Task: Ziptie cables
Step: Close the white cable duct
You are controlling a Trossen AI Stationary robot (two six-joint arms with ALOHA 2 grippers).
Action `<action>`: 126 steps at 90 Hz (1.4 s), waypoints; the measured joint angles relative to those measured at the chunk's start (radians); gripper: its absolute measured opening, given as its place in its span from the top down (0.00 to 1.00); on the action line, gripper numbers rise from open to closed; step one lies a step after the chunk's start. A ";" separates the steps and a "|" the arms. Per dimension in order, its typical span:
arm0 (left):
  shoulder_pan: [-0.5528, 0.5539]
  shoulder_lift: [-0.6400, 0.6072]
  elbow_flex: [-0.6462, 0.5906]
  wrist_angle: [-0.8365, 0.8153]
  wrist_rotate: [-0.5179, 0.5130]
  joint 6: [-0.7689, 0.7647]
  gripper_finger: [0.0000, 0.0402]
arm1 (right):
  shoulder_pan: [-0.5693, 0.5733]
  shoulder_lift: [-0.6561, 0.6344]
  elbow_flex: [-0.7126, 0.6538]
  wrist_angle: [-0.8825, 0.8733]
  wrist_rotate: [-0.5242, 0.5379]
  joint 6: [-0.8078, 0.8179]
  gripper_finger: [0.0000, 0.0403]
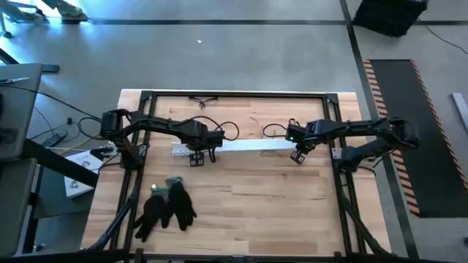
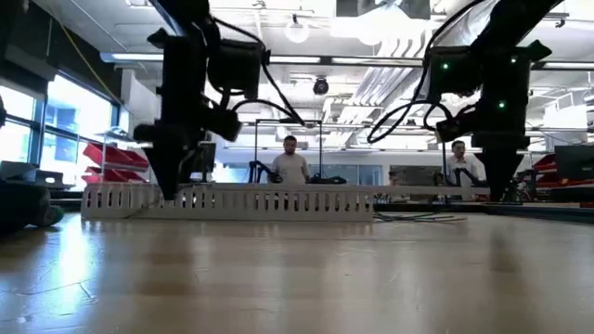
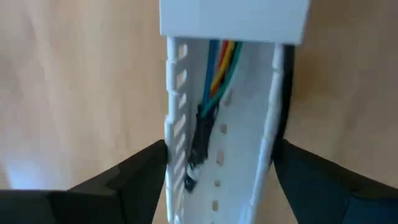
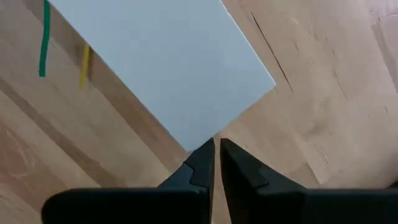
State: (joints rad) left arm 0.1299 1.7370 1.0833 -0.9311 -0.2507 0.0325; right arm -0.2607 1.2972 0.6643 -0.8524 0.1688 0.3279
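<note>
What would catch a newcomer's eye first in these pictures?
The long white channel lying across the table's middle, with the left gripper open astride one end and coloured cables running inside it. At the other end, the right gripper is shut beside its lid.

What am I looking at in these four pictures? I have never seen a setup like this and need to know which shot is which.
This is a two-armed robot at a wooden table. One picture looks straight down from above, one looks level across the tabletop, and two come from cameras on the arms' wrists.

A long white slotted channel lies across the middle of the table. The left gripper sits at its left end with its fingers spread on either side of the channel. The left wrist view shows coloured cables running inside it.

The right gripper is at the channel's right end, fingers nearly together at the corner of the white cover, holding nothing that I can see.

A pair of black gloves lies nearer the front. Two people stand in the room behind.
</note>
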 joint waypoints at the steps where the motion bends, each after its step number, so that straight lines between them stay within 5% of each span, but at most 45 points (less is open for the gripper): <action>1: 0.000 0.000 -0.004 0.007 -0.004 0.002 0.32 | 0.000 0.000 0.000 0.000 0.000 0.000 0.97; 20: 0.000 0.000 -0.017 0.115 -0.054 -0.001 0.32 | 0.000 0.000 -0.001 0.003 -0.029 -0.023 0.97; 78: -0.007 0.000 -0.017 0.163 0.049 0.022 0.44 | -0.016 0.000 -0.022 -0.004 0.045 0.072 0.97; 105: -0.007 -0.001 -0.021 0.138 0.045 0.019 0.50 | -0.049 0.001 -0.095 0.289 -0.053 0.003 0.97; 126: -0.008 -0.001 -0.018 0.140 -0.012 0.020 0.50 | -0.042 -0.002 -0.069 0.221 -0.011 -0.008 0.97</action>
State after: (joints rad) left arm 0.1215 1.7363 1.0656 -0.7914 -0.2626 0.0521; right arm -0.3031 1.2953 0.5953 -0.6318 0.1581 0.3199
